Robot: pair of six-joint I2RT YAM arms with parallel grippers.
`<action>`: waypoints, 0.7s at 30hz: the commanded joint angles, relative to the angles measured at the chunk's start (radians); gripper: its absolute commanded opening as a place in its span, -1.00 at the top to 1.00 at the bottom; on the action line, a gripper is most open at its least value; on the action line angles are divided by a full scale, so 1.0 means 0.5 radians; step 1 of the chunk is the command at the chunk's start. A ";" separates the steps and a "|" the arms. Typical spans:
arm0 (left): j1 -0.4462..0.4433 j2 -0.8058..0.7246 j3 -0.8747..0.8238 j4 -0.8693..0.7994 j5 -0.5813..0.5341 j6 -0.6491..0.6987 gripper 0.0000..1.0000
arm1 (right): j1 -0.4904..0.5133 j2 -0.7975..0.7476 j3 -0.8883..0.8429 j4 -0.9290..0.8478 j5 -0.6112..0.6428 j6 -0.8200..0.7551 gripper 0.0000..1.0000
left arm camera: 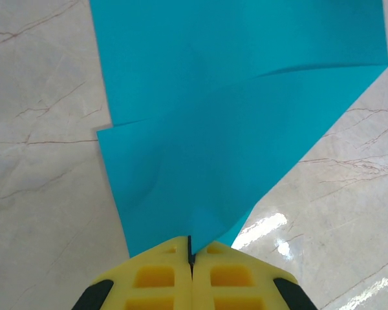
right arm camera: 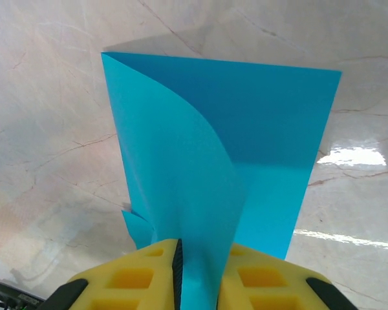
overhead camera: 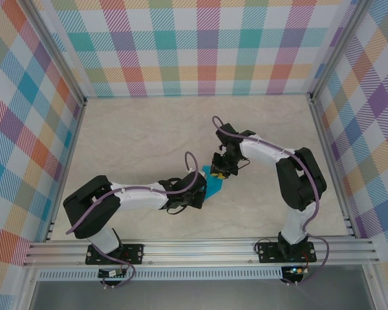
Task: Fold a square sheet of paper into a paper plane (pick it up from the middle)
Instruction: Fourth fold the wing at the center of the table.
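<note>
Noting the square sheet of paper (overhead camera: 215,185), part-folded, spanning both grippers: left gripper (left arm camera: 191,244) clamped shut on one corner; right gripper (right arm camera: 199,252) straddled the opposite raised flap, fingers slightly apart. Whether gripping, we couldn't tell.

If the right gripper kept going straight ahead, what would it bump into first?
The teal paper: a curled flap of it sits right between the right gripper's fingers. Beyond that, probably the table.
</note>
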 commanded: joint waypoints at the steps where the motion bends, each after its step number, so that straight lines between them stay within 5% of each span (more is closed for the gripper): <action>1: -0.028 0.047 0.064 -0.071 -0.021 0.052 0.98 | 0.018 0.026 0.083 -0.136 0.030 -0.079 0.63; 3: -0.031 0.062 0.075 -0.082 -0.015 0.056 0.98 | 0.023 0.033 0.103 -0.151 0.027 -0.088 0.59; 5: -0.038 0.067 0.085 -0.092 -0.035 0.053 0.98 | 0.022 0.018 0.080 -0.097 -0.069 -0.089 0.31; 8: -0.043 0.064 0.087 -0.089 -0.041 0.050 0.98 | 0.021 -0.015 0.000 0.061 -0.254 -0.026 0.14; 21: -0.047 0.052 0.078 -0.103 -0.047 0.045 0.98 | 0.022 0.018 0.014 -0.006 -0.095 -0.020 0.44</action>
